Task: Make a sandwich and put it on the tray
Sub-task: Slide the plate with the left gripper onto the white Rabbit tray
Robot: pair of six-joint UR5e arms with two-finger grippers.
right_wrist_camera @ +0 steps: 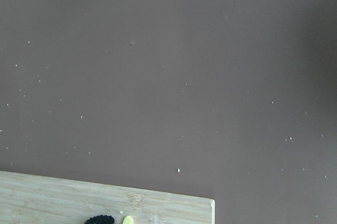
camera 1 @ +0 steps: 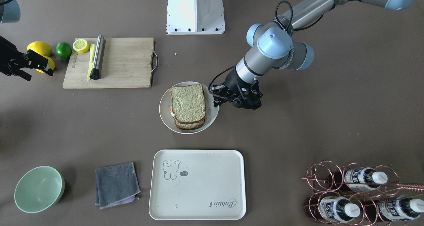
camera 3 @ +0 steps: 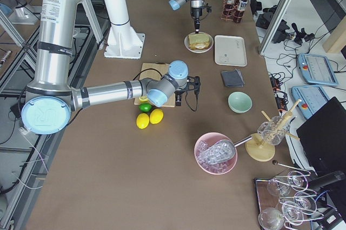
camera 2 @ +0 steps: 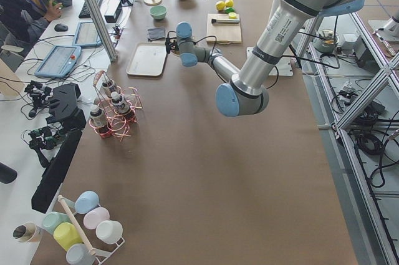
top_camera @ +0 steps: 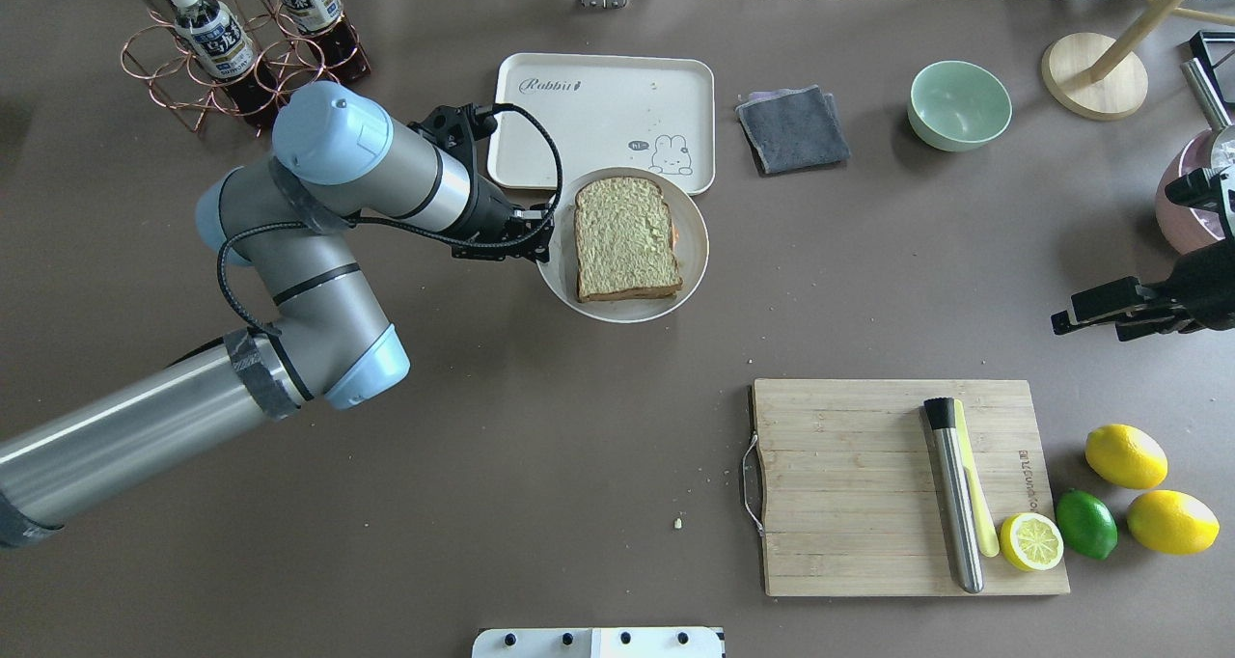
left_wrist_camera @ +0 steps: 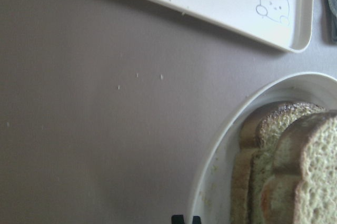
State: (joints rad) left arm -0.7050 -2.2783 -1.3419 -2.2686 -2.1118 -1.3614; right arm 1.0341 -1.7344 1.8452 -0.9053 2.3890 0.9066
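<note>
Sandwich (camera 1: 187,103): assembled; lies on the round white plate (camera 1: 164,108), mid-worktop
Tray (camera 1: 198,193): just beyond the plate's far side; not touching it
Left gripper (left_wrist_camera: 185,218): jaws together; gripping the plate's left rim
Right gripper (top_camera: 1095,318): jaws apart; far right, near the lemons (top_camera: 1126,455)

Open table (camera 1: 298,136) between plate (camera 1: 164,111) and tray (camera 1: 205,186); towel (camera 1: 116,185) beside tray.

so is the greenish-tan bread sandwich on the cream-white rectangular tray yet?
No, the sandwich sits on the small round white plate, apart from the tray.
</note>
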